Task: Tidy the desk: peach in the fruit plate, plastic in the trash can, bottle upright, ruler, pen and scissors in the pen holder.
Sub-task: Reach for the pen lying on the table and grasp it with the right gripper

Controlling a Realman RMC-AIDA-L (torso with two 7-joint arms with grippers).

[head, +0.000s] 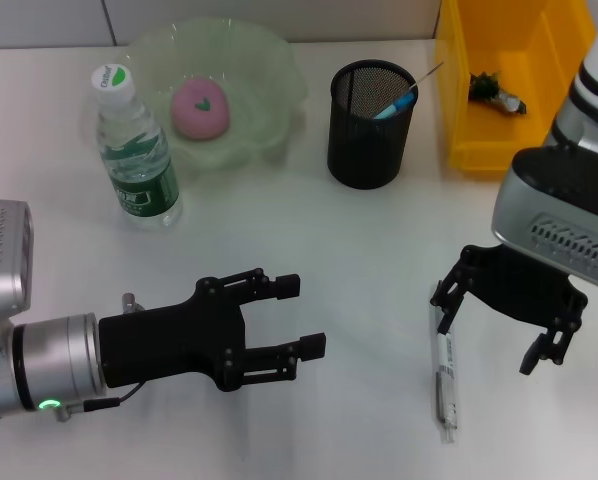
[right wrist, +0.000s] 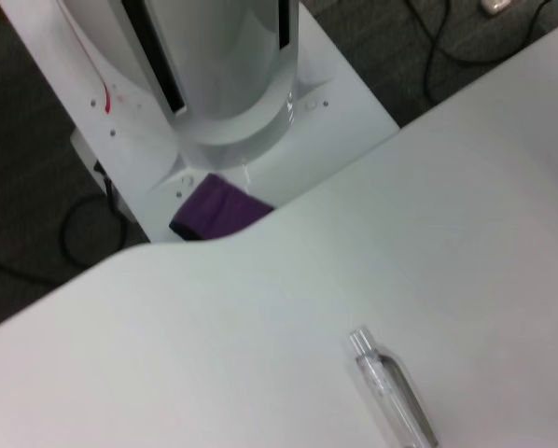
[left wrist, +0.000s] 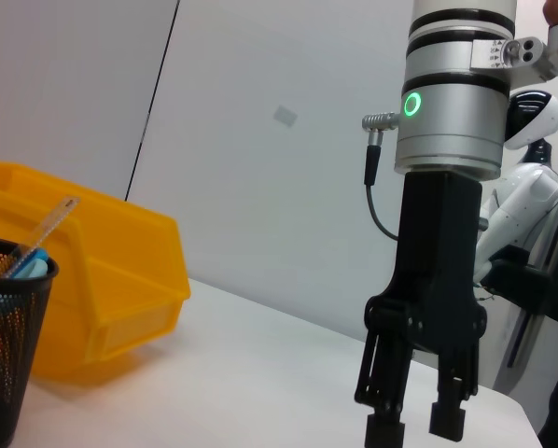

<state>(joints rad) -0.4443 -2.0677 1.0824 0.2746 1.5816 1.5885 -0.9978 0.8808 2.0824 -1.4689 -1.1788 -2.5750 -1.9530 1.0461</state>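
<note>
A clear pen (head: 445, 378) lies on the white desk (head: 359, 250) at the front right, and its tip shows in the right wrist view (right wrist: 391, 387). My right gripper (head: 489, 330) hangs open just above it, fingers pointing down, also seen as the right gripper (left wrist: 416, 427) in the left wrist view. My left gripper (head: 301, 315) is open and empty at the front left. The pink peach (head: 199, 108) sits in the green fruit plate (head: 269, 70). The bottle (head: 137, 150) stands upright. The black mesh pen holder (head: 371, 125) holds a clear ruler (head: 426, 76) and a blue-handled item (head: 397, 103); I cannot tell whether it is the scissors.
A yellow bin (head: 509, 80) at the back right holds a crumpled plastic wrapper (head: 494, 92). In the left wrist view the pen holder (left wrist: 8, 345) stands in front of the bin (left wrist: 102, 280). The desk's near edge (right wrist: 214, 238) lies close to the pen.
</note>
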